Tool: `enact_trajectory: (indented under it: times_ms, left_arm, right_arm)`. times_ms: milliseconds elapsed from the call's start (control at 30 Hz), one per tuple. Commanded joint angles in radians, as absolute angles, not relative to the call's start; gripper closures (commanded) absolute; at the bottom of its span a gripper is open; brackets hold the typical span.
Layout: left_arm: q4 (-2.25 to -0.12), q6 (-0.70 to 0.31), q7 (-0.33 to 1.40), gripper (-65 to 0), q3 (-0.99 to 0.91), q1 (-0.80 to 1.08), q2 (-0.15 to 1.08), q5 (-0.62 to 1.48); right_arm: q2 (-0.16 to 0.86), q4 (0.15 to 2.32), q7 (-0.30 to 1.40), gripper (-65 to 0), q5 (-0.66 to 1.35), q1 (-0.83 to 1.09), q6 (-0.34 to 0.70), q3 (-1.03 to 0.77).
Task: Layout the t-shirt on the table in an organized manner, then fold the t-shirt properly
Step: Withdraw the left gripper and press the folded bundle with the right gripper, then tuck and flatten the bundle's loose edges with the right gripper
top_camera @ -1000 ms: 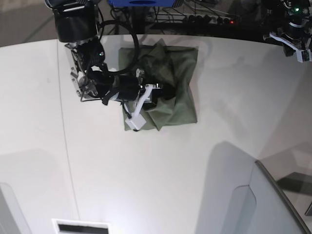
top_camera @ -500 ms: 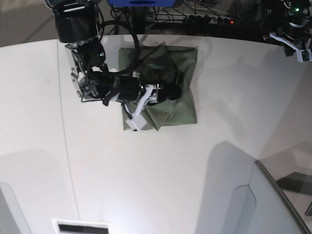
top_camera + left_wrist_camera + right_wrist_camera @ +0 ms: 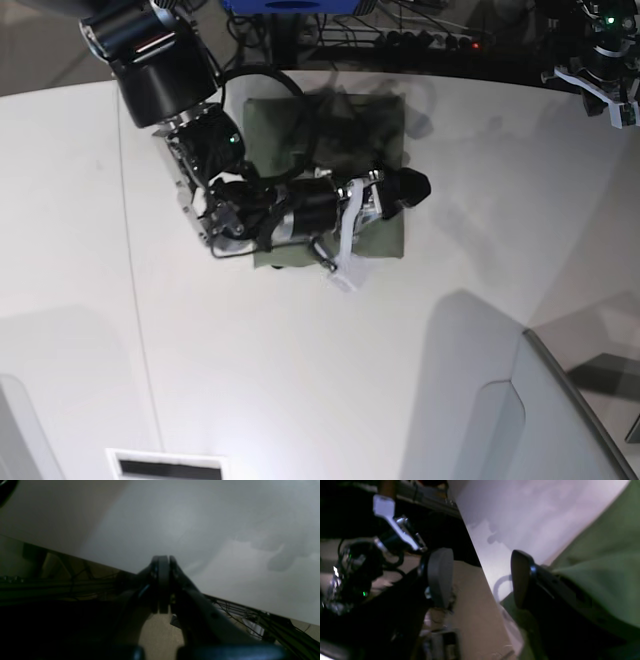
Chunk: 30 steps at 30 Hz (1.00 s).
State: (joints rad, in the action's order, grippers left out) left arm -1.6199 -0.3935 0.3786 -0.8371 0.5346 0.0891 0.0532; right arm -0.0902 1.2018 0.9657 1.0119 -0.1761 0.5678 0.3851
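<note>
On table [image 3: 300,350]: one folded t-shirt [image 3: 385,130], two grippers

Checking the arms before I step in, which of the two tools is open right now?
The right tool, over the t-shirt, stands open with nothing between its pads. The left tool, away at the table edge, is shut.

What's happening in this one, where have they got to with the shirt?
The t-shirt lies folded into a compact square near the table's far edge. The right gripper hangs over the shirt's right edge with its fingers open and nothing between them. The left gripper is shut and empty, parked off at the table's far corner. The folding looks largely done.
</note>
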Motion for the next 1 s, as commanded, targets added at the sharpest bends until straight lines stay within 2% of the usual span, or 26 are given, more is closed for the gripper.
enact_trajectory:
  times_ms: [0, 33, 67, 133, 167, 200, 300, 367, 567, 967]
  left_arm:
    - [-1.633, -0.389, 0.36, 0.0, -0.845, 0.541, 0.102, 0.058]
    - [-1.633, -0.389, 0.36, 0.0, -0.848, 0.541, 0.102, 0.059]
    - [-1.632, -0.389, 0.36, 0.0, -0.849, 0.541, 0.102, 0.058]
    - [-1.632, -0.389, 0.36, 0.0, -0.849, 0.541, 0.102, 0.058]
    - [-1.632, -0.389, 0.36, 0.0, -0.851, 0.541, 0.102, 0.058]
    - [-1.632, -0.389, 0.36, 0.0, -0.851, 0.539, 0.102, 0.058]
    - [-1.63, -0.389, 0.361, 0.0, -0.851, 0.51, 0.102, 0.053]
    - [-1.612, -0.389, 0.363, 0.0, -0.846, 0.504, 0.102, 0.053]
    - [-1.612, -0.389, 0.363, 0.0, -0.845, 0.493, 0.097, 0.053]
    - [-1.612, -0.389, 0.36, 0.0, -0.849, 0.499, 0.099, 0.053]
  right_arm:
    - [-0.074, 1.262, 0.951, -34.7, 1.044, -0.189, 0.578, 0.38]
    - [-0.044, 1.297, 0.949, -34.1, 1.044, -0.176, 0.556, 0.377]
    - [-0.018, 1.334, 0.94, -30.5, 1.047, -0.163, 0.506, 0.352]
    - [0.019, 1.38, 0.928, -17.0, 1.047, -0.122, 0.41, 0.309]
    - [0.036, 1.397, 0.924, -7.1, 1.047, -0.105, 0.374, 0.283]
    - [0.047, 1.406, 0.924, 0.0, 1.049, -0.094, 0.358, 0.26]
    - [0.061, 1.406, 0.924, -3.2, 1.043, -0.074, 0.357, 0.226]
    - [0.062, 1.379, 0.926, -0.2, 1.043, -0.074, 0.355, 0.219]
    - [0.056, 1.205, 0.909, -0.5, 1.043, -0.108, 0.355, 0.22]
    - [0.051, 1.127, 0.868, -0.5, 1.043, -0.128, 0.354, 0.226]
